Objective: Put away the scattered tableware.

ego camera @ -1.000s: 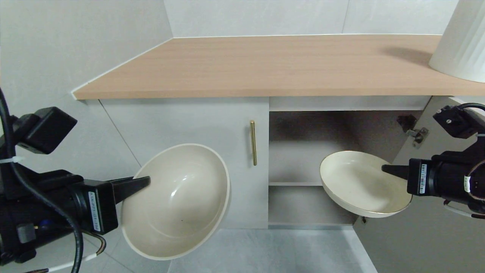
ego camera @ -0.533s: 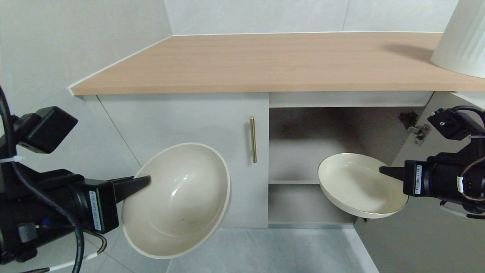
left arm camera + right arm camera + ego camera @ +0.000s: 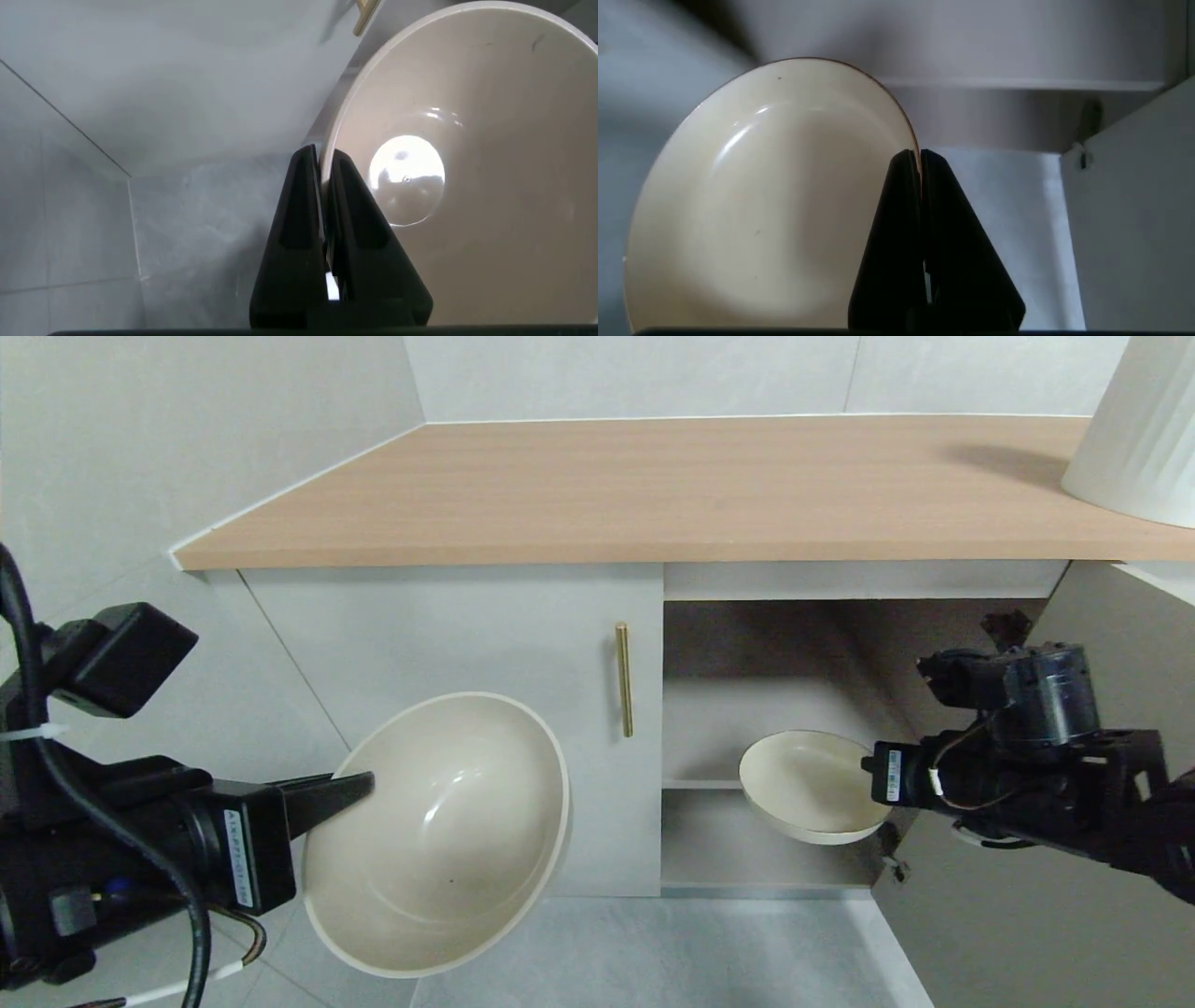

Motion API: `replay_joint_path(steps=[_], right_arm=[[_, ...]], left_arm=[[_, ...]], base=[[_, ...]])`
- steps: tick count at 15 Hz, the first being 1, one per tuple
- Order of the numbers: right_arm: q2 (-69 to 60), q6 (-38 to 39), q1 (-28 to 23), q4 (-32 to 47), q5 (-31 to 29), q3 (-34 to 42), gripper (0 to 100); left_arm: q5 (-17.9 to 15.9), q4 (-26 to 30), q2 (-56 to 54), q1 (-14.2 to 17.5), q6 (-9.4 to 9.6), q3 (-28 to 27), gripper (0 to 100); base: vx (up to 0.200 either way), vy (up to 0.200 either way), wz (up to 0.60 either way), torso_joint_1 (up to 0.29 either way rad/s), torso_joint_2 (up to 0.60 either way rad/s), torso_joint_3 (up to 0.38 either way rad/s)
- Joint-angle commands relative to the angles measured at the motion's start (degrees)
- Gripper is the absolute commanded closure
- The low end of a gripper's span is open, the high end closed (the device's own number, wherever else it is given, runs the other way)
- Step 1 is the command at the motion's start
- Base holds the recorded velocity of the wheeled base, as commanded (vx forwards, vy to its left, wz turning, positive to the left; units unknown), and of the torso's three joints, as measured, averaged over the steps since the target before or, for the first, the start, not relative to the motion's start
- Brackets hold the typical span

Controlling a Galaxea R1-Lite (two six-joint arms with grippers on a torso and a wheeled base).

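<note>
Bowl [image 3: 439,840] rim pinched in left gripper [image 3: 366,784]; plate [image 3: 803,782] pinched in right gripper [image 3: 868,773] at cabinet [image 3: 840,581] opening.

Glossy, smooth ceramic-look bowl [image 3: 439,831] & plate [image 3: 808,784]; matt wood-grain countertop [image 3: 653,485]; smooth matt cabinet door [image 3: 448,635] w/ satin brass-look metal handle [image 3: 624,681]; stone-look tile floor [image 3: 700,952].

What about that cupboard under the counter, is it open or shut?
Half open: the right door is swung out, baring the shelf inside, while the left door with its brass handle is shut.
</note>
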Motion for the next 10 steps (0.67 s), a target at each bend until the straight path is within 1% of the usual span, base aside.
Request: replay_joint_path(steps=[1, 3, 5, 6, 7, 8, 10], right_arm=[[14.05, 0.92, -0.54, -9.33, -4.93, 0.04, 100], [19.15, 0.12, -0.97, -16.62, -6.69, -1.46, 100], [20.56, -0.31, -1.15, -17.41, -6.87, -2.42, 100], [24.51, -1.11, -2.73, -17.76, -8.8, -6.2, 100], [26.0, -1.02, -3.7, -17.85, -9.59, -8.05, 100], [27.15, -1.02, -4.49, -17.85, -10.21, -9.54, 100], [28.9, -1.02, -5.28, -17.85, -11.53, -11.83, 100]], left_arm=[[-0.1, 0.02, 0.19, -0.01, -0.03, 0.02, 100], [-0.71, 0.02, 0.28, -0.01, -0.03, 0.02, 100], [-0.89, 0.02, 0.28, -0.01, -0.03, 0.2, 100], [-2.21, 0.11, 0.63, -0.01, -0.03, 0.81, 100], [-3.44, 0.11, 1.42, -0.1, 0.58, 1.08, 100], [-3.96, 0.11, 2.3, -0.1, 0.94, 1.34, 100], [-3.96, 0.02, 2.83, -0.1, 0.94, 1.34, 100]], base=[[0.0, 0.0, 0.0, 0.0, 0.0, 0.0], [0.0, 0.0, 0.0, 0.0, 0.0, 0.0], [0.0, 0.0, 0.0, 0.0, 0.0, 0.0], [0.0, 0.0, 0.0, 0.0, 0.0, 0.0], [0.0, 0.0, 0.0, 0.0, 0.0, 0.0], [0.0, 0.0, 0.0, 0.0, 0.0, 0.0], [0.0, 0.0, 0.0, 0.0, 0.0, 0.0]])
